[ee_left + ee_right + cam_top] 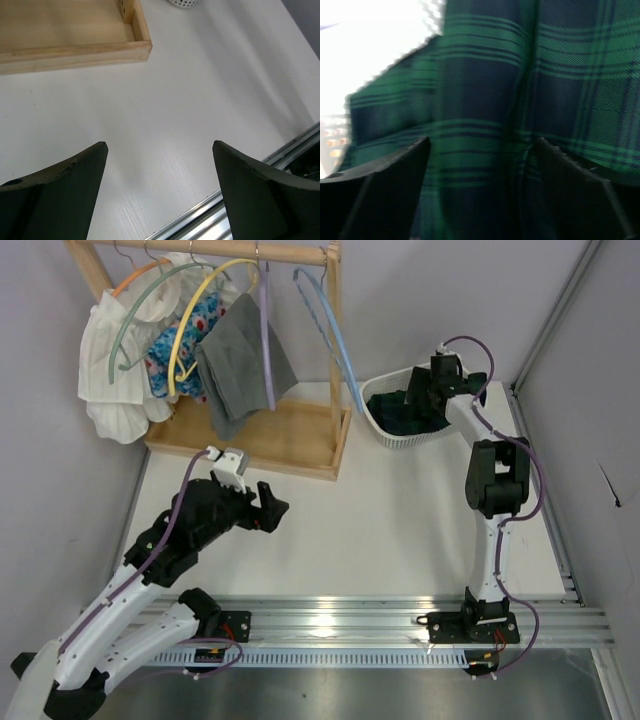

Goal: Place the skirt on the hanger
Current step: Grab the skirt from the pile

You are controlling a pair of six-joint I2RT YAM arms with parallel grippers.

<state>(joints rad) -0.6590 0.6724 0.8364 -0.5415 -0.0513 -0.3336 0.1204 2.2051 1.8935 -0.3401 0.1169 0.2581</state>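
Note:
The skirt, dark green and navy plaid, lies bunched in a white perforated basket at the back right. My right gripper reaches down into the basket. In the right wrist view the skirt fills the picture, and the right gripper is open just above the cloth. An empty light blue hanger hangs at the right end of the wooden rack. My left gripper is open over bare table, holding nothing; the left wrist view shows this gripper wide apart above the white tabletop.
The wooden rack stands at the back left on a wooden tray base, whose corner is. Other hangers carry white, floral and grey garments. A metal rail runs along the near edge.

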